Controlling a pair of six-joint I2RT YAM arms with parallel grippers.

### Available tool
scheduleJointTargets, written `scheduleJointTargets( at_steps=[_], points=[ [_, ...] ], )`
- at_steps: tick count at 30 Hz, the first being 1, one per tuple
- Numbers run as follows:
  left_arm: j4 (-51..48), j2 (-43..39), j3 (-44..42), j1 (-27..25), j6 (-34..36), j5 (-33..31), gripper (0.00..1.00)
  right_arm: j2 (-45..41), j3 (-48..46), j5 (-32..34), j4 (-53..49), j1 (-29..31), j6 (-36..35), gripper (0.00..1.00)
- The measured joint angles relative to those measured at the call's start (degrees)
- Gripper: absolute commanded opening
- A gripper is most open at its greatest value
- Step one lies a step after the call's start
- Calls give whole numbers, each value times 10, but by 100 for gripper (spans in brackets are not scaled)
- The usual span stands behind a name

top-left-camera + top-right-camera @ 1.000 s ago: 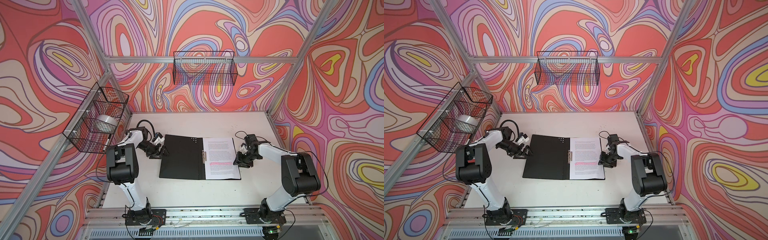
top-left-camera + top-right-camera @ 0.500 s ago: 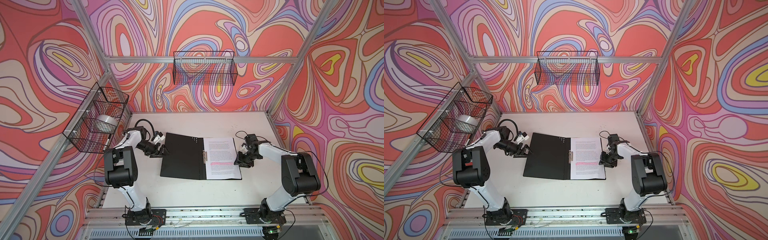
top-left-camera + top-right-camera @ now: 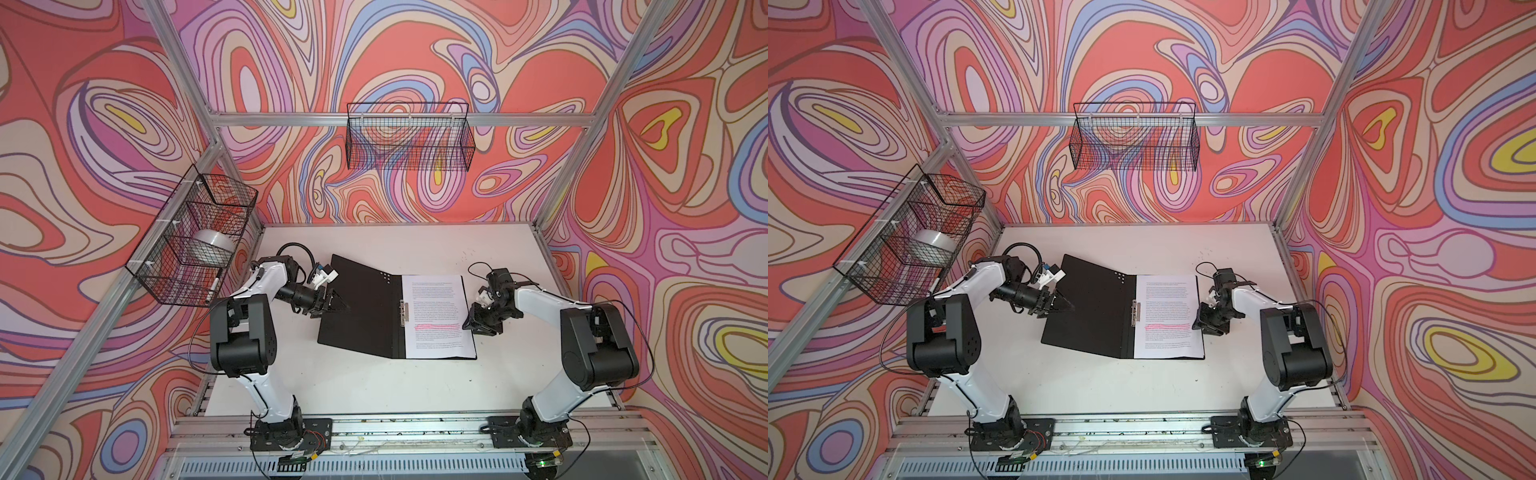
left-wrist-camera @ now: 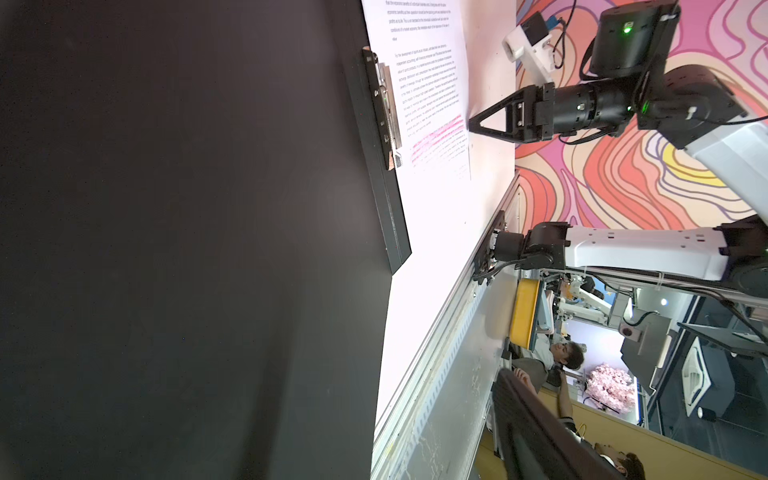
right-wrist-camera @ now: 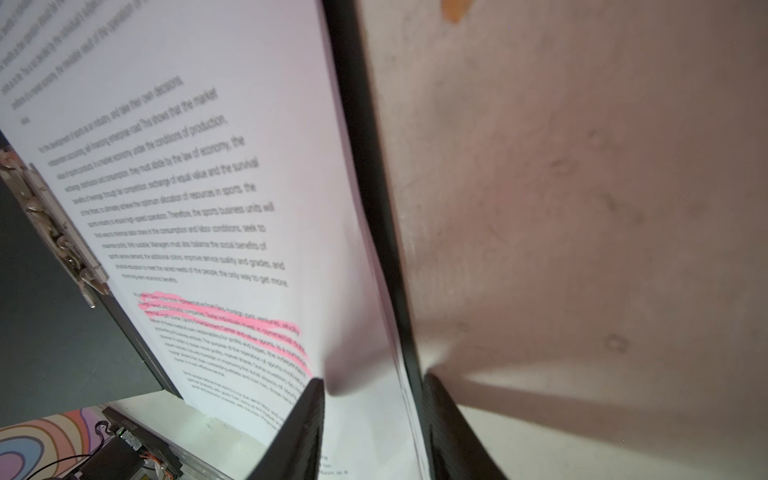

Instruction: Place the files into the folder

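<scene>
Black-lined flat A4 folder (image 3: 361,309) lies open on the white tabletop (image 3: 374,386), its left cover tilted up off the surface. White printed paper sheets (image 3: 438,316), 1 passage highlighted pink, rest on its right half beside the metal spine clip (image 3: 404,311). Left gripper (image 3: 334,305) sits at the raised cover's left edge, jaws spread wide. Right gripper (image 5: 372,378) points down with its 2 fingers partly spread, straddling the sheets' right edge: 1 over paper, 1 over table.

One folder (image 3: 361,316), one files stack (image 3: 436,307), two wire baskets (image 3: 409,141) (image 3: 195,241), one left gripper (image 3: 341,308), one right gripper (image 3: 469,323).
</scene>
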Motion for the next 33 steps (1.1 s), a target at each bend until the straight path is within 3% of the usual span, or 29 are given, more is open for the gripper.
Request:
scheduleJointTargets(
  at_steps=[20, 33],
  points=[
    [-47, -68, 24, 0, -1, 1, 69, 0, 0, -10, 1, 0, 1, 41],
    [-86, -77, 64, -11, -7, 15, 71, -2, 26, -21, 0, 4, 2, 41]
  ],
)
